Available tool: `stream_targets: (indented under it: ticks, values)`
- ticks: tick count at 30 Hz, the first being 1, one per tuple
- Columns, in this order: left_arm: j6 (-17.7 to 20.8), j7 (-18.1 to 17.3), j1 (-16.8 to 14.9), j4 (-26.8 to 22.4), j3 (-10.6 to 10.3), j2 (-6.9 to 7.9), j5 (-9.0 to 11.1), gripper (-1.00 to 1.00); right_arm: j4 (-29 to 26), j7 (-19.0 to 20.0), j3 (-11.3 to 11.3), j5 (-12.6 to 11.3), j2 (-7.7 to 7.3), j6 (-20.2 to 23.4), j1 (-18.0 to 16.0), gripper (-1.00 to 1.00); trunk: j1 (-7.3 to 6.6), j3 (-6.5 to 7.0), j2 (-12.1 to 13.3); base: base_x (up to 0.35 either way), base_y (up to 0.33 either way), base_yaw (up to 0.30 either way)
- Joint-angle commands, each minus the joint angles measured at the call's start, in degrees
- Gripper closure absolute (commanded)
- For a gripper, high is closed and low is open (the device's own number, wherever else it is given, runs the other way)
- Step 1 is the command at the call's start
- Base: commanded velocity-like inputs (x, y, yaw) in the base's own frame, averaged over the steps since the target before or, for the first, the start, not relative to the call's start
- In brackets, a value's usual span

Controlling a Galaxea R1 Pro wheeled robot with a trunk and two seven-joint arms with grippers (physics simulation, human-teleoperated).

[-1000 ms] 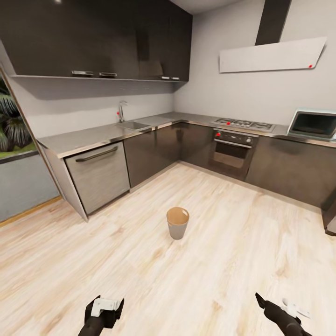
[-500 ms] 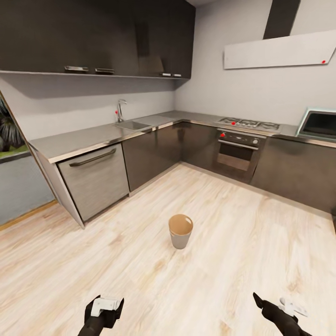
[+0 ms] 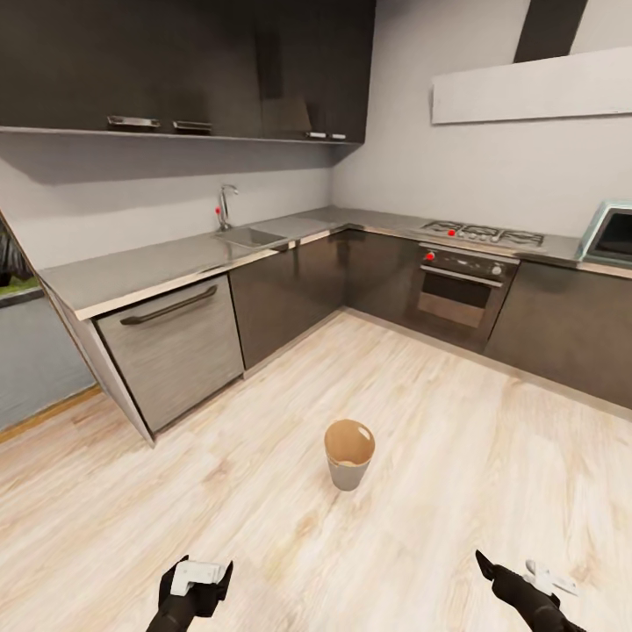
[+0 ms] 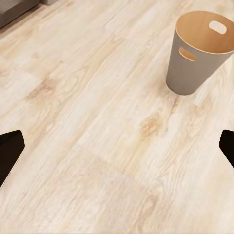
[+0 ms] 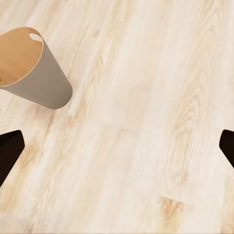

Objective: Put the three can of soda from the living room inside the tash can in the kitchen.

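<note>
Trash can (image 3: 349, 454) stands upright on pale wood floor (image 3: 263, 518), unlabelled; left gripper (image 4: 117, 146) and right gripper (image 5: 117, 146) spread apart, holding nothing.

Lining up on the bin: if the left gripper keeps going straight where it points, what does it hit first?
Probably bare wood floor: the open left gripper aims at planks short of the trash can, which stands off to one side; depth is uncertain.

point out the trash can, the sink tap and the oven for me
trash can (image 3: 348, 474): head view, on its grey outer wall
sink tap (image 3: 226, 203): head view, on the upright spout
oven (image 3: 463, 295): head view, on the dark door glass
</note>
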Motion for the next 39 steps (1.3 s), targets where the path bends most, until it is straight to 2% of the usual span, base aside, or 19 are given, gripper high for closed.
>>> stream_targets:
  ticks: [1,17,39]
  values:
    - [0.00,0.00,-0.01,0.00,0.00,0.00,0.00,-1.00,0.01,0.00,0.02,0.02,0.00,0.00,0.00,-1.00,0.00,-0.04,0.00,0.324,0.091,0.000]
    - [0.01,0.03,-0.01,0.00,-0.02,0.00,-0.02,-1.00,0.03,0.00,1.52,0.07,-0.04,-0.03,0.02,-1.00,0.00,-0.43,0.00,0.324,0.091,0.000]
    - [0.00,0.09,-0.03,0.00,-0.19,0.00,-0.09,-1.00,0.05,-0.10,1.58,0.09,0.00,-0.03,0.00,-1.00,0.00,-0.43,0.00,0.324,0.091,0.000]
